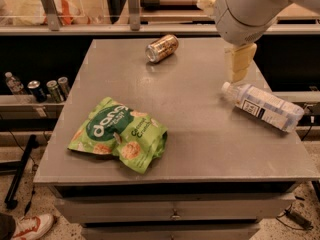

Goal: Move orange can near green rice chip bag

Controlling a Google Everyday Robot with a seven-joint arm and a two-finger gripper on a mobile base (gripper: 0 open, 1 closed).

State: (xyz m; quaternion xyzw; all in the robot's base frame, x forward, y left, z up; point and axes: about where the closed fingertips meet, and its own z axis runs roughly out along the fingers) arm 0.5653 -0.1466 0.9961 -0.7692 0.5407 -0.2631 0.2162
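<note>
The orange can lies on its side at the far middle of the grey table. The green rice chip bag, crinkled with white "dang" lettering, lies flat near the front left. My gripper hangs from the large white arm over the table's right side, just above the cap end of a clear plastic bottle. It is well to the right of the can and holds nothing that I can see.
The clear bottle lies on its side at the table's right edge. Dark cans and a small bottle stand on a low shelf to the left. A counter with bags runs behind the table.
</note>
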